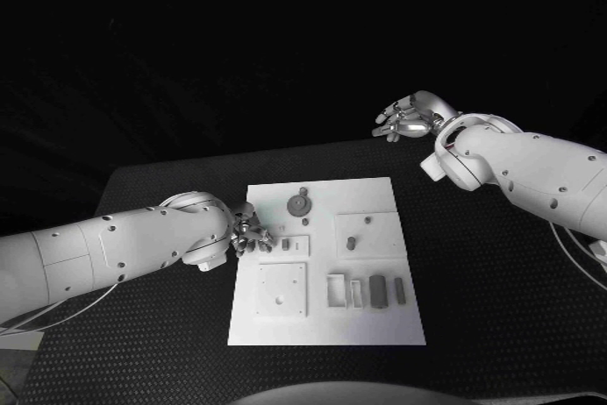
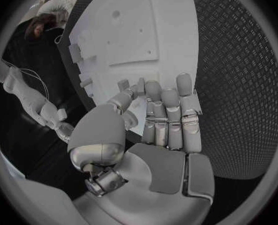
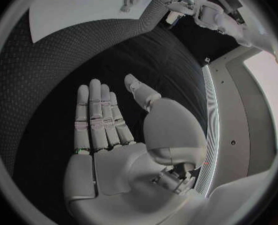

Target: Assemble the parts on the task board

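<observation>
Nearest the head camera, the white task board [image 1: 326, 330] lies mid-frame on the black desk [image 1: 493, 291], its grey parts [image 1: 377, 291] spread across it. At the board's left edge sits the left robot hand [image 1: 246, 230]; the left wrist view shows its fingers [image 2: 170, 120] bent and close together, holding nothing, over the board's rim. Upper right, the right robot hand [image 1: 407, 117] hovers well apart from the board; its wrist view shows an open, empty palm [image 3: 108, 150].

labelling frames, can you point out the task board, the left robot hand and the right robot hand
task board [image 1: 380, 330]: head view, bare white near corner of the plate
left robot hand [image 1: 246, 230]: head view, middle of the hand at the board's edge
right robot hand [image 3: 111, 135]: right wrist view, open palm below the fingers
</observation>
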Robot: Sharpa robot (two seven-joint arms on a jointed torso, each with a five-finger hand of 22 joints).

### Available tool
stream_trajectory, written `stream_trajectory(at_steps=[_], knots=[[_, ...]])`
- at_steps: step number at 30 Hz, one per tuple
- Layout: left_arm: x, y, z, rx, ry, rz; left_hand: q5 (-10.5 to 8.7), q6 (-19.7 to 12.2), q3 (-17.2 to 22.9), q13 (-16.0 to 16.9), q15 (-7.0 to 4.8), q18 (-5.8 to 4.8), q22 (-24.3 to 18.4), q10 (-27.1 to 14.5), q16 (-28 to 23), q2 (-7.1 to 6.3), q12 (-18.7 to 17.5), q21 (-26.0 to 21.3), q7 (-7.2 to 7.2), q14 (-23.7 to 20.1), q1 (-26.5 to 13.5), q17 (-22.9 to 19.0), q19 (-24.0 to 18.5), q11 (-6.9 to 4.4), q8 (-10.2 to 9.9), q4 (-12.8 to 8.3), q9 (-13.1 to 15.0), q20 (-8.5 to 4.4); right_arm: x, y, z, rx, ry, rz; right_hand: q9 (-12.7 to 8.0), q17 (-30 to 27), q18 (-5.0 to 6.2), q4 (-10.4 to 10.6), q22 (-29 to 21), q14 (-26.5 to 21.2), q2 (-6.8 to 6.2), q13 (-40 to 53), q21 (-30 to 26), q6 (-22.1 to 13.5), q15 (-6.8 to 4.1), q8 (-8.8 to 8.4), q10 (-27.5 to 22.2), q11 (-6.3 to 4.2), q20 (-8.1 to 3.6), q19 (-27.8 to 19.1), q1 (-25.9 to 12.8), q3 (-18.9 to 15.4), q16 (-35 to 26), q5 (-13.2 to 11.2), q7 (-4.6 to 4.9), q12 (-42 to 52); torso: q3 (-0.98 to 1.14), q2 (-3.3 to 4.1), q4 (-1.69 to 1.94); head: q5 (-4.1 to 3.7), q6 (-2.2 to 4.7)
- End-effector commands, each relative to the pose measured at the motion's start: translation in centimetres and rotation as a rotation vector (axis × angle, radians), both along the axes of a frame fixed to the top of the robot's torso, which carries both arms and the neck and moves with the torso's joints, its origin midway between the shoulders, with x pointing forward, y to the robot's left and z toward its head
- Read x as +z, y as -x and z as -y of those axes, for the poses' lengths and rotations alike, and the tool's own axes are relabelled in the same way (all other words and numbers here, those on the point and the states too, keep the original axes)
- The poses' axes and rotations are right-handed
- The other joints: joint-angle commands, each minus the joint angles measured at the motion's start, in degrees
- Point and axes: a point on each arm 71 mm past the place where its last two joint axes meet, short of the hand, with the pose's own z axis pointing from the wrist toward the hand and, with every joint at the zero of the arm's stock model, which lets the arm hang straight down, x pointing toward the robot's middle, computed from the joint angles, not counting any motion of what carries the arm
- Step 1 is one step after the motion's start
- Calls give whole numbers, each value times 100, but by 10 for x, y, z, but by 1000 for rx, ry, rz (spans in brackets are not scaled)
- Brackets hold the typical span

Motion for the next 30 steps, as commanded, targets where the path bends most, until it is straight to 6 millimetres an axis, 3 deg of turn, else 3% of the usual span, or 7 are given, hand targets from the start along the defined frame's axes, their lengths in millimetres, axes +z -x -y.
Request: stream_trajectory(at_steps=[1,8,14,22,30], knots=[[-5,3,-1,-3,-14,-13,-54,-37,-4,-7,-24,-39,102,-55,35,-90,30,-12,0,-18,-25,-13,12,5,-22,67,-9,-11,0,0,-1,14,-1,0,-8,10,87,-8,7,21,-2,-8,-27,-40,19,19,-32,11,30,26,-51,-22,-37,16,6,36,0,-1,-2,-2,-5],[-5,2,-3,-1,-12,-12,-105,-51,-7,-10,-30,-39,104,-63,44,-205,37,-17,5,-26,-98,-25,10,7,-30,189,-8,-16,0,0,-1,14,-1,-1,-9,12,87,-9,7,20,-3,-12,-28,-41,19,20,-33,11,30,25,-51,-21,-40,16,6,38,0,-3,-2,-5,-10],[-5,3,-4,9,2,-25,16,-57,16,-8,-36,-39,110,-69,56,-145,46,-16,5,-32,-28,-31,8,7,-29,166,-3,-20,0,0,0,13,0,-3,-10,14,87,-9,7,21,-2,-14,-29,-41,19,20,-33,11,30,25,-50,-20,-42,16,6,40,1,-1,-1,-7,-11],[-6,4,-6,17,13,-39,137,-62,-52,-4,-35,-50,117,-84,81,-22,65,-7,9,-46,87,-42,-2,10,-24,-43,10,-20,0,0,0,13,0,-4,-11,16,87,-9,8,21,0,-18,-30,-41,19,21,-34,11,30,25,-49,-18,-44,16,6,42,-3,-2,-1,-7,-15],[-6,4,-7,25,24,-48,484,-57,-83,-10,-33,-59,115,-93,97,104,80,-1,10,-58,161,-66,-7,10,-22,-321,15,-21,-1,0,1,13,1,-8,-12,18,87,-9,8,22,2,-20,-30,-41,19,21,-34,11,30,25,-49,-17,-46,16,6,44,0,-2,-2,-18,-22]])
